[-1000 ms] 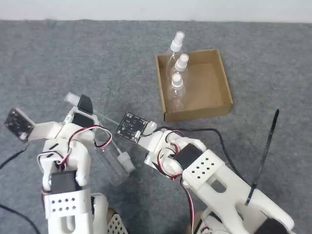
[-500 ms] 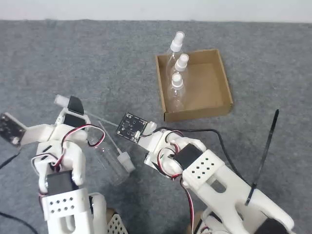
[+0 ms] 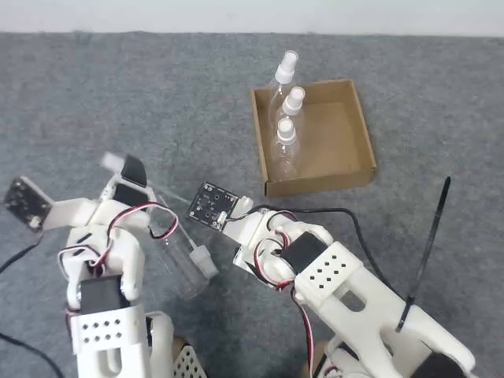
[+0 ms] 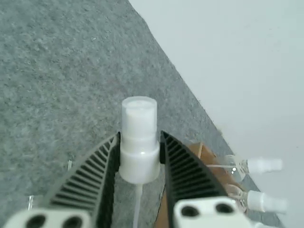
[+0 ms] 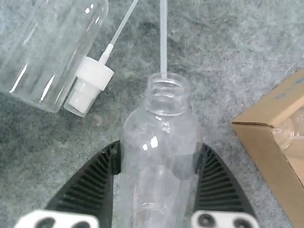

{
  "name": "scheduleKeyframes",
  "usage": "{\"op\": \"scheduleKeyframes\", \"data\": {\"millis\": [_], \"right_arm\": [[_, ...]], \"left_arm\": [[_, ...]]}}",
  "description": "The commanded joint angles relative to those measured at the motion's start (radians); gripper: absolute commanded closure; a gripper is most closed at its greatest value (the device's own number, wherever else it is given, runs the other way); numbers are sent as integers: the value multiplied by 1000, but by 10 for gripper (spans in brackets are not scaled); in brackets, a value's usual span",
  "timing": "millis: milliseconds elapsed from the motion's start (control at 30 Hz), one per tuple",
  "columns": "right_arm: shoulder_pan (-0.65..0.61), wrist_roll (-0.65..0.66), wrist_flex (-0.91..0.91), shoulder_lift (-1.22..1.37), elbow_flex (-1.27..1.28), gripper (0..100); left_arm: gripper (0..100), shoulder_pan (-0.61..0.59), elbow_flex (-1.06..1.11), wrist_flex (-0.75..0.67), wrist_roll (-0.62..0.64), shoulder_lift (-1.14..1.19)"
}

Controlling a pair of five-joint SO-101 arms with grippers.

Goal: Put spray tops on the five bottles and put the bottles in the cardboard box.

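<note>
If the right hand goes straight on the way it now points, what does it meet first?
Probably the thin tube, whose end sits just before the open mouth of the bottle that the right hand holds. Beyond it lies only grey carpet. Depth is unclear, so they may miss.

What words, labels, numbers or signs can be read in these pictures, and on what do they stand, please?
No text can be read.
Cardboard box: a small bluish mark on its wall, too blurred to read.
Bottle and spray top: no print seen.
</note>
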Motion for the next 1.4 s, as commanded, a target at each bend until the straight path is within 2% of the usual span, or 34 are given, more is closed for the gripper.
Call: {"op": "scheduleKeyframes", "data": {"millis": [0, 267, 467, 800, 933, 1133, 1367], "right_arm": [[-2, 9, -18, -53, -17, 900], [-1, 11, -18, -53, -17, 900], [-1, 14, -18, -48, -17, 900], [-1, 14, -18, -51, -17, 900], [-1, 14, -18, -53, -17, 900], [-1, 11, -18, -53, -17, 900], [-1, 9, -18, -54, -17, 902]], "left_arm": [[987, 14, -91, 15, 2, -21], [987, 25, -99, 11, 2, -21], [987, -77, -127, 14, 57, -21], [987, 14, -137, 98, 49, -21], [987, 20, -127, 100, 20, -21], [987, 118, -96, 100, -5, -21], [987, 127, -94, 100, -3, -21]]}}
